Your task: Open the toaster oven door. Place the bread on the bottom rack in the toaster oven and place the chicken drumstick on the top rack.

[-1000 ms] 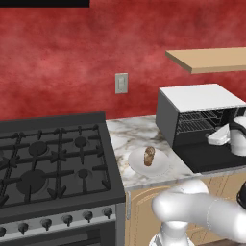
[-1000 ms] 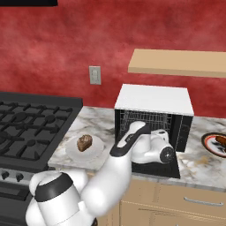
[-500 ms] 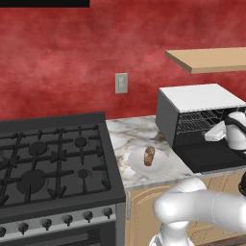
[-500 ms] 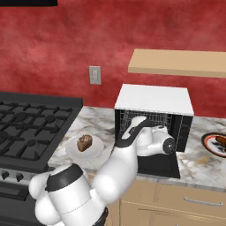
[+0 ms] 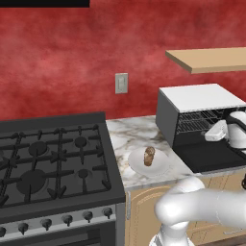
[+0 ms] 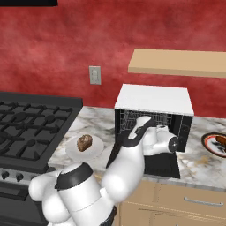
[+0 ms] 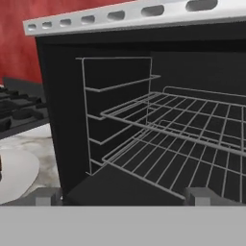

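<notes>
The pincer (image 7: 123,194) stands wide open and empty, facing the toaster oven (image 6: 153,99), whose door (image 6: 148,163) lies folded flat below it. The bread (image 6: 84,142), on a plate (image 6: 70,149) off to its left, looks light and crumbly: pinch its sides gently. The drumstick's plate (image 6: 214,145) is cut off at the frame's edge.

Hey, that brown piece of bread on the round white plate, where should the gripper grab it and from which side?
Probably from straight above. The brown bread stands alone on the white plate, a small tall chunk with open space around it. Closing the fingers across its narrower sides, around mid-height, looks safest; its exact shape is hard to make out.
</notes>
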